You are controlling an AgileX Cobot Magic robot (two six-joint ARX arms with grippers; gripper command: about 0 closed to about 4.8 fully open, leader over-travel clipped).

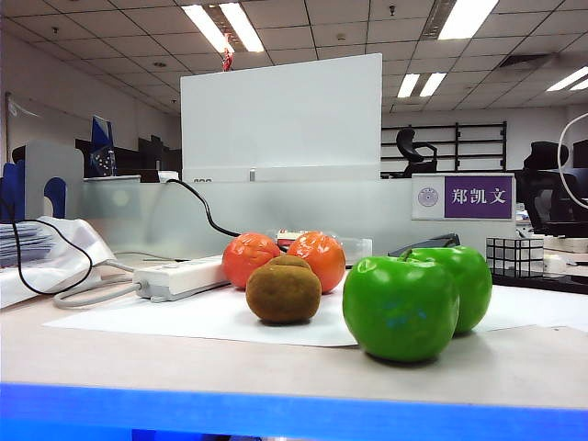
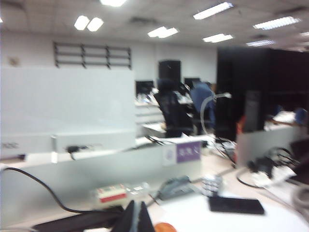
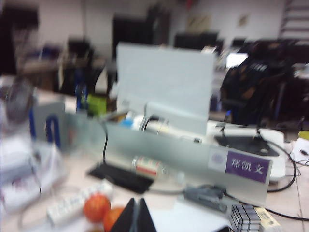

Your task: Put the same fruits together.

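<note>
Two green apples [image 1: 401, 308] [image 1: 469, 280] stand side by side at the front right of the table. Two orange-red tangerines [image 1: 248, 259] [image 1: 319, 258] sit together behind a brown kiwi [image 1: 284, 294]; the top of a second kiwi [image 1: 289, 262] peeks over it. Neither arm appears in the exterior view. My left gripper [image 2: 137, 203] is shut and empty, raised above the table, with a bit of tangerine [image 2: 164, 227] beside its tips. My right gripper [image 3: 136, 199] is also shut and empty, with both tangerines [image 3: 96, 208] [image 3: 112, 218] just beside it.
A black-and-white gridded cube [image 1: 514, 255] stands at the back right. A white power strip [image 1: 179, 276] with cables lies at the left. White paper [image 1: 184, 317] covers the table under the fruit. A frosted partition with a purple nameplate [image 1: 478, 197] closes the back.
</note>
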